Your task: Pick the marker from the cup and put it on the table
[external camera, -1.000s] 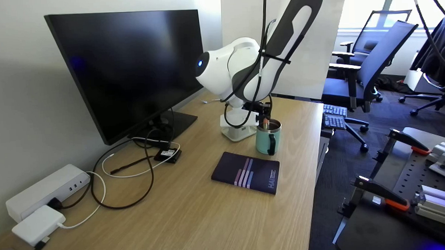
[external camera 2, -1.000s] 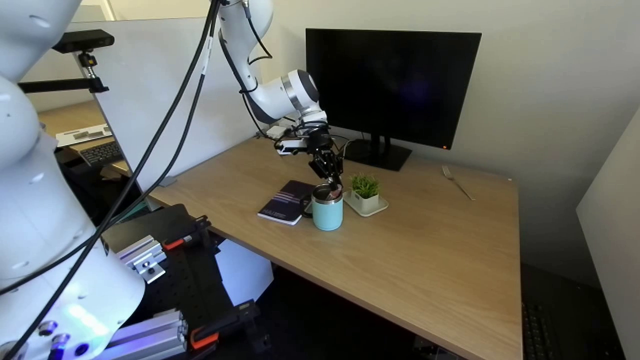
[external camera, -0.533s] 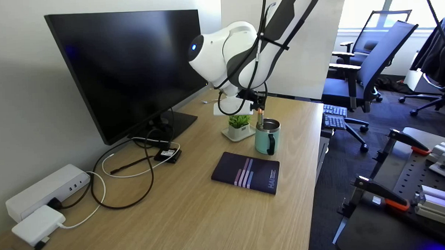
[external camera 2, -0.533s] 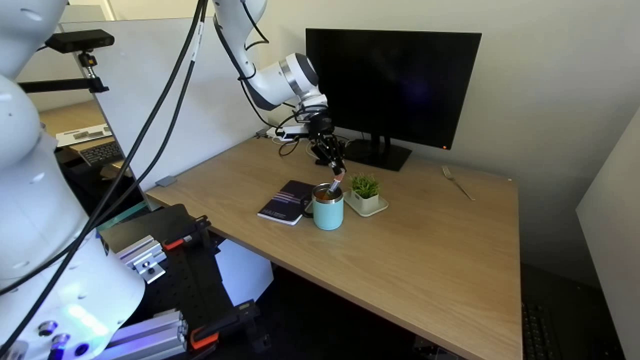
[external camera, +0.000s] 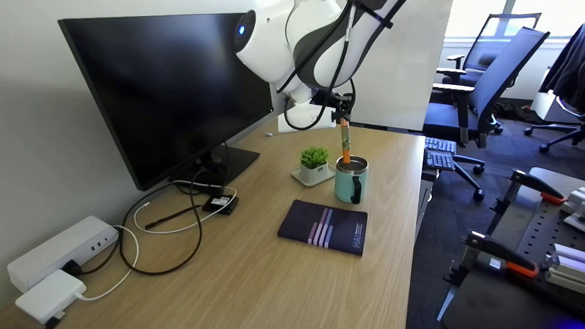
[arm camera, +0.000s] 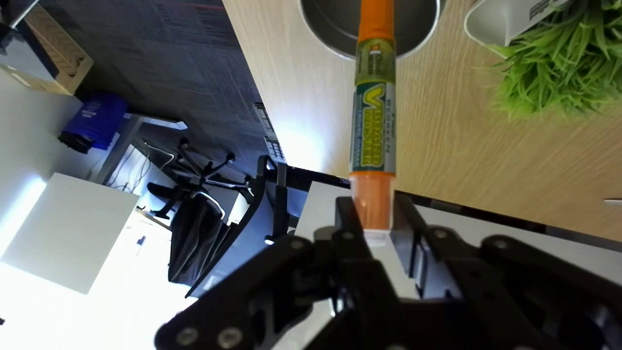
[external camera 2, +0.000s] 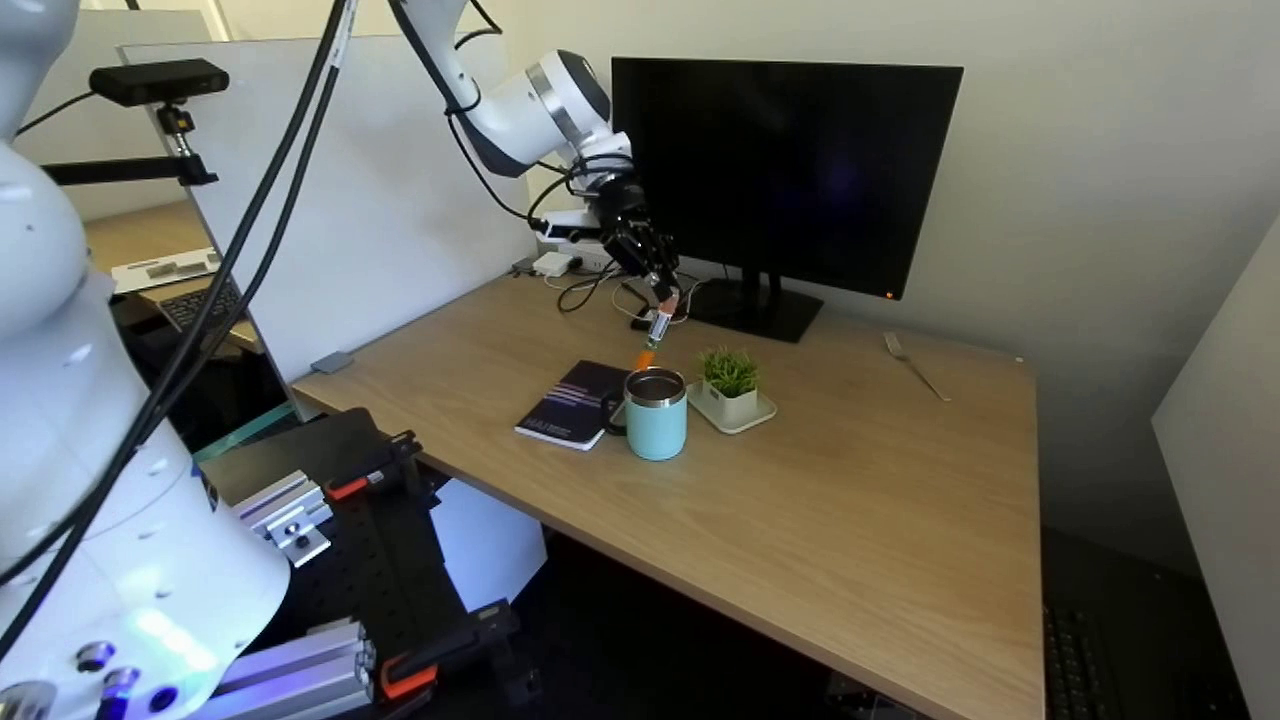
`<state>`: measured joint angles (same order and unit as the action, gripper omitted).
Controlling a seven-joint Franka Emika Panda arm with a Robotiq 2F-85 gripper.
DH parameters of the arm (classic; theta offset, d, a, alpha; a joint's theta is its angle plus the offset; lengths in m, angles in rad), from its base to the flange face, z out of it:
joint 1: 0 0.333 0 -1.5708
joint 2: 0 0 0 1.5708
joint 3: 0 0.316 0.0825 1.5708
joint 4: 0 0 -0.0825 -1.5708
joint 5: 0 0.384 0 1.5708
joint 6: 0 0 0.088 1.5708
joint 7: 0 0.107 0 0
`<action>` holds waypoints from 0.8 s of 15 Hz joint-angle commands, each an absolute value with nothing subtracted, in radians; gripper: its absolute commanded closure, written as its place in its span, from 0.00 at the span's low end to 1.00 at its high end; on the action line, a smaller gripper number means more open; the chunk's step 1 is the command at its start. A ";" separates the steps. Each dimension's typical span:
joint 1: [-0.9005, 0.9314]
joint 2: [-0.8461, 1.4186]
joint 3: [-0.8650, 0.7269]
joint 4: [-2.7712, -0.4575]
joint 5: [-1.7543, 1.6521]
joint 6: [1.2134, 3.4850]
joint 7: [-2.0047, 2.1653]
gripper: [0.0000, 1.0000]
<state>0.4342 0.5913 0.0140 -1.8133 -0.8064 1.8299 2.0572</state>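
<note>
My gripper (external camera: pixel 342 118) is shut on the upper, capped end of the orange marker (external camera: pixel 345 140), above the teal cup (external camera: pixel 347 187). The marker points down; it looks nearly upright in that exterior view and tilted in an exterior view (external camera 2: pixel 659 328). Its lower orange end is at about the height of the cup's dark rim; I cannot tell whether it clears the rim. In the wrist view the fingers (arm camera: pixel 373 214) sit on both sides of the marker's cap, with the cup (arm camera: pixel 333 29) beyond the marker's far end. The cup stands upright on the wood-grain table (external camera 2: pixel 850 500).
A white pot with a green plant (external camera: pixel 314 159) stands on a small dish close beside the cup. A dark striped notebook (external camera: pixel 324 226) lies near the cup's handle. A monitor (external camera: pixel 173 90) and loose cables (external camera: pixel 165 271) are along the wall. A fork (external camera 2: pixel 915 365) lies farther off.
My gripper has risen from the cup's mouth with the marker in it. The marker has been drawn upward, and most of its length now shows above the rim. The cup has hardly moved.
</note>
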 commanded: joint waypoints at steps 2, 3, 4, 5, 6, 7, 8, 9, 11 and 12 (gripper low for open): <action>0.409 0.467 0.057 -1.907 -0.854 1.788 2.045 0.94; 0.396 0.433 0.070 -1.930 -0.854 1.816 2.029 0.94; 0.381 0.393 0.085 -1.953 -0.853 1.857 2.000 0.94; 0.372 0.365 0.097 -1.967 -0.853 1.885 1.984 0.94; 0.364 0.331 0.110 -1.981 -0.852 1.916 1.959 0.94; 0.353 0.299 0.124 -1.995 -0.846 1.960 1.931 0.94; 0.346 0.277 0.135 -2.004 -0.839 1.998 1.906 0.94; 0.339 0.258 0.144 -2.015 -0.831 2.046 1.886 0.94; 0.323 0.227 0.159 -2.039 -0.810 2.149 1.845 0.94; 0.315 0.218 0.163 -2.049 -0.797 2.205 1.823 0.94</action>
<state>0.3668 0.2648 0.1321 -1.9877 -0.8246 2.0552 1.8905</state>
